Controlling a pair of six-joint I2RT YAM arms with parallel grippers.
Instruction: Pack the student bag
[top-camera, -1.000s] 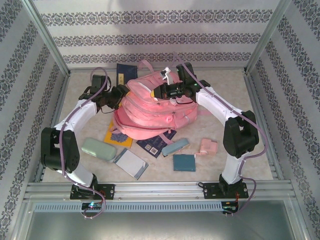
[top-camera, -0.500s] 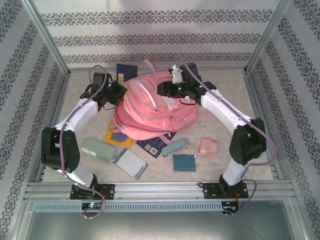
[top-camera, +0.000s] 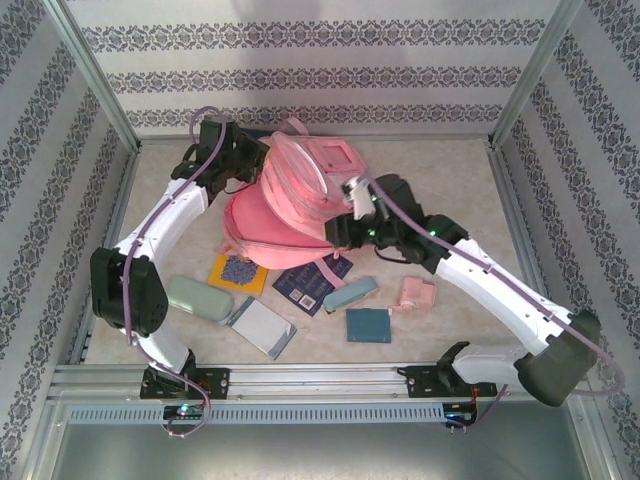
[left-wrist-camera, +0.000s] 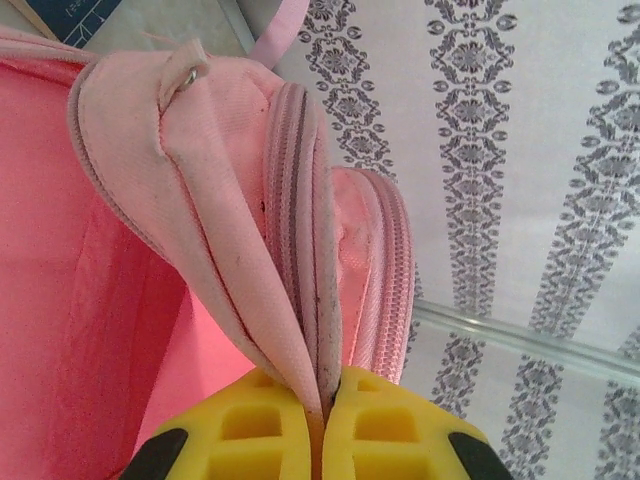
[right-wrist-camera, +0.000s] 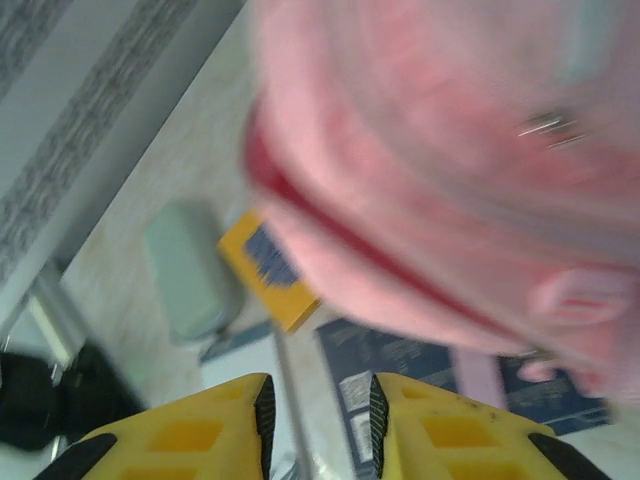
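Note:
The student bag (top-camera: 296, 200), a large pink backpack, stands tipped up at mid-table with its mouth spread. My left gripper (top-camera: 248, 162) is at its far-left rim. In the left wrist view that gripper (left-wrist-camera: 322, 398) is shut on the bag's pink fabric edge beside the zipper (left-wrist-camera: 395, 250). My right gripper (top-camera: 337, 232) hangs at the bag's near-right side. In the right wrist view it (right-wrist-camera: 320, 420) is open with nothing between its fingers, and the blurred bag (right-wrist-camera: 450, 150) sits above them.
In front of the bag lie a mint case (top-camera: 197, 298), a yellow book (top-camera: 238, 272), a dark blue book (top-camera: 312, 283), a white notebook (top-camera: 260, 326), a light blue pencil case (top-camera: 350, 293), a teal notebook (top-camera: 369, 325) and a small pink item (top-camera: 416, 294). Patterned walls close three sides.
My left gripper shut on the bag's rim and raised it toward the back, tipping the bag up. My right gripper let go, opened and drew back toward the near right.

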